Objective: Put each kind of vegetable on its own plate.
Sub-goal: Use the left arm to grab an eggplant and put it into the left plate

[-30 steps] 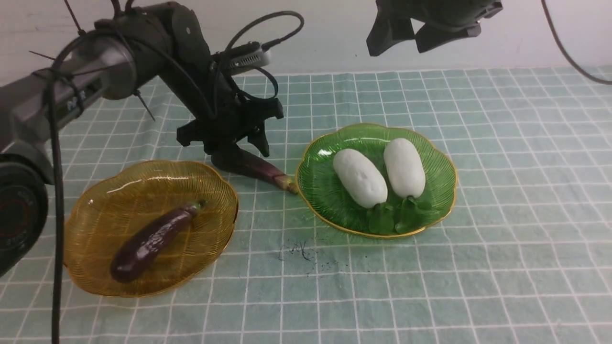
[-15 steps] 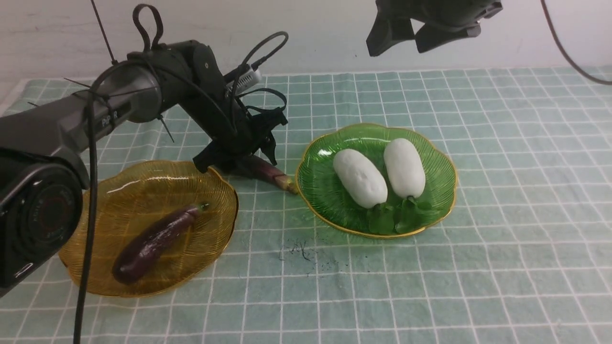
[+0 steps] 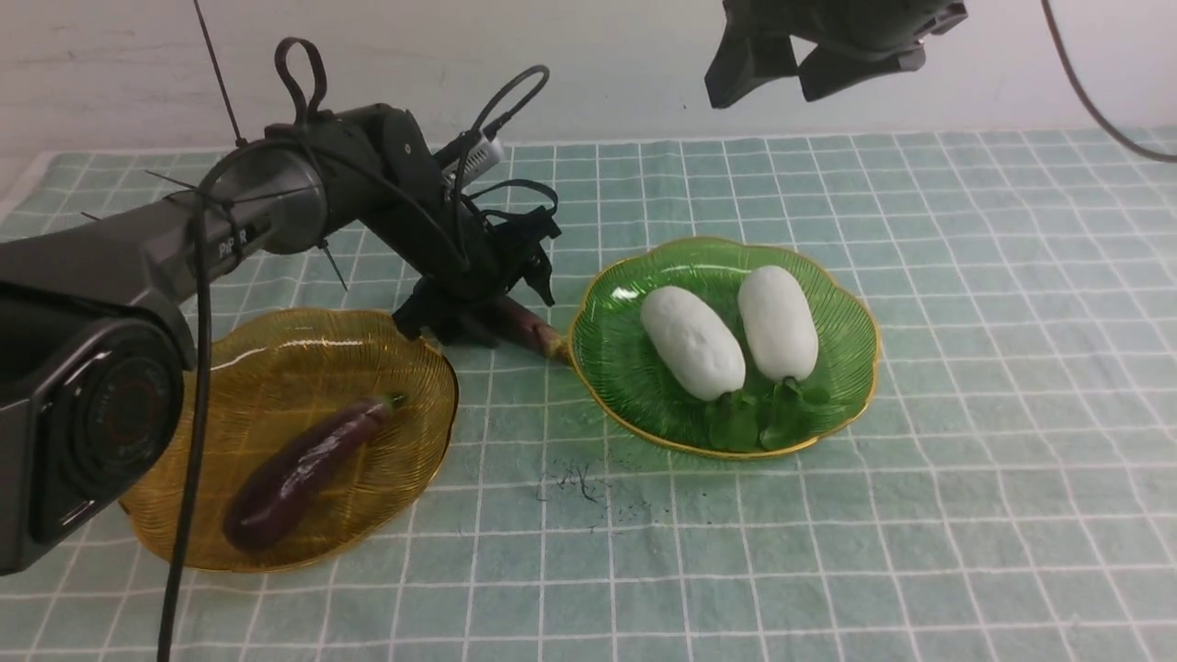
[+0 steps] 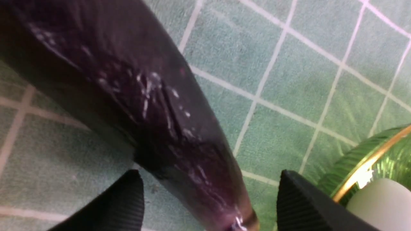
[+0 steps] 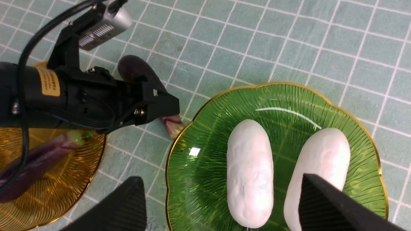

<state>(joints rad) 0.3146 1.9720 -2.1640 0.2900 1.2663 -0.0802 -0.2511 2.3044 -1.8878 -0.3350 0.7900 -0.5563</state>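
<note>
One dark purple eggplant (image 3: 526, 331) (image 4: 144, 96) (image 5: 138, 69) lies on the cloth between the two plates, its stem end next to the green plate's rim. My left gripper (image 3: 478, 313) (image 4: 208, 179) is low over it, open, with a finger on each side and a gap at both. A second eggplant (image 3: 303, 469) (image 5: 32, 163) lies in the amber plate (image 3: 276, 359) (image 5: 64, 179). Two white radishes (image 3: 691, 342) (image 3: 778, 322) (image 5: 249, 176) (image 5: 321, 160) lie side by side in the green plate (image 3: 625, 368) (image 5: 208, 128) (image 4: 362, 163). My right gripper (image 3: 772, 78) (image 5: 220, 184) hangs open high above the green plate, holding nothing.
A green checked cloth (image 3: 965, 414) covers the table. A small dark smudge (image 3: 575, 483) marks the cloth in front of the plates. A pale wall (image 3: 644, 64) runs along the back edge.
My left arm has come down and shifted toward the eggplant's stem end, and its jaws have spread wider. The right arm has not moved.
</note>
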